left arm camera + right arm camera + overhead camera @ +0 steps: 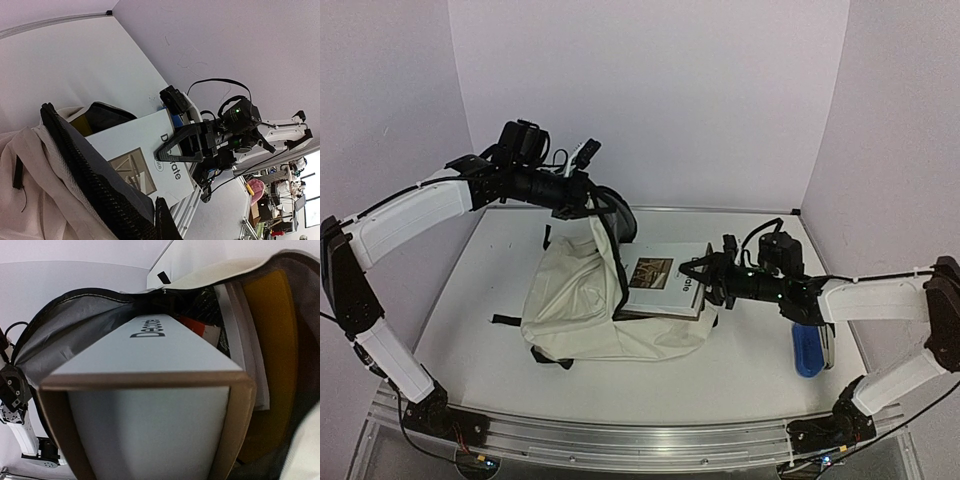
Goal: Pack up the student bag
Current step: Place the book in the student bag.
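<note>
The student bag, cream canvas with black trim, lies on the table with its mouth facing right. My left gripper is shut on the bag's upper zipper edge and holds the opening up. A white book with a printed picture and dark lettering sticks partway into the mouth. My right gripper is shut on the book's outer end, one finger lying across the cover. The right wrist view looks along the book into the grey lining; its own fingers are hidden there.
Inside the bag lie a yellow flat item, white sheets and something red. A blue object rests on the table under my right forearm. White walls enclose the table on three sides.
</note>
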`<state>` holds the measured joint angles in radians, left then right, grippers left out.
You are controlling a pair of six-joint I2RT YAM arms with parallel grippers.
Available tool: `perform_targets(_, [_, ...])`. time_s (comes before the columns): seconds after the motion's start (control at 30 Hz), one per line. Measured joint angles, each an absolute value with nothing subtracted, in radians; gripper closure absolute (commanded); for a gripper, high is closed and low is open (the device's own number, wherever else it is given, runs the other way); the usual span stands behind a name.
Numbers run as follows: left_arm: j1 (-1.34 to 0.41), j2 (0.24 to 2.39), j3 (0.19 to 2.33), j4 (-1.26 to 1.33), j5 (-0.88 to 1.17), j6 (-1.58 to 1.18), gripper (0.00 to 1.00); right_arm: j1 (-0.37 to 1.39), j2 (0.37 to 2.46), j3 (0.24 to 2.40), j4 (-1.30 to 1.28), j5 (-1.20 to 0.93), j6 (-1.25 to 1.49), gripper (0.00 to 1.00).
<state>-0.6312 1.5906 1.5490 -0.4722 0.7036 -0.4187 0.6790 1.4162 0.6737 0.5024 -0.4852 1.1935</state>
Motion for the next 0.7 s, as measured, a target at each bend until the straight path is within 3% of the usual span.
perform_targets(0.33, [-0.625,1.592,1.549,-0.451,0.750,-0.425,1.00,0.781,1.747,0.958,0.580,-0.470,1.168,0.63])
perform_targets(0.5, [-0.625,1.594,1.549,-0.444,0.766,-0.445,1.00,0.811,1.852,1.040,0.599,-0.465,1.149,0.51])
perform_targets(0.7, [-0.625,1.609,1.548,-0.415,0.772,-0.471,1.00,0.815,1.888,1.054,0.537,-0.438,1.091,0.29])
